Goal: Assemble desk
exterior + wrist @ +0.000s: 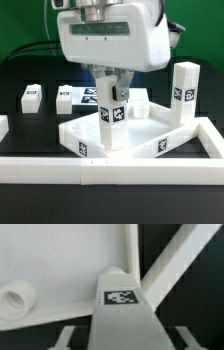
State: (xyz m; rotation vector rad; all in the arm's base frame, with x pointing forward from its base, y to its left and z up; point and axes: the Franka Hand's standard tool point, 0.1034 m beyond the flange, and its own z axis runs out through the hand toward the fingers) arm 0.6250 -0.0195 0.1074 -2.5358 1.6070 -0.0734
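A large white robot arm [110, 40] reaches straight down from above, over the middle of a black table [30, 135]. Its hand [110, 98] is clamped on a short square white leg [113, 122], one finger [68, 336] on each side. The leg stands upright, long axis vertical, with its tag facing the exterior view. Its lower end is inside the white tray-like tabletop [140, 128], near the rim and in a round socket [15, 300].

A low white border rail [110, 168] runs in front. A second leg [184, 95] stands upright at the tabletop's corner on the exterior view's right. Two loose legs [30, 95] [66, 97] lie well apart on the exterior view's left.
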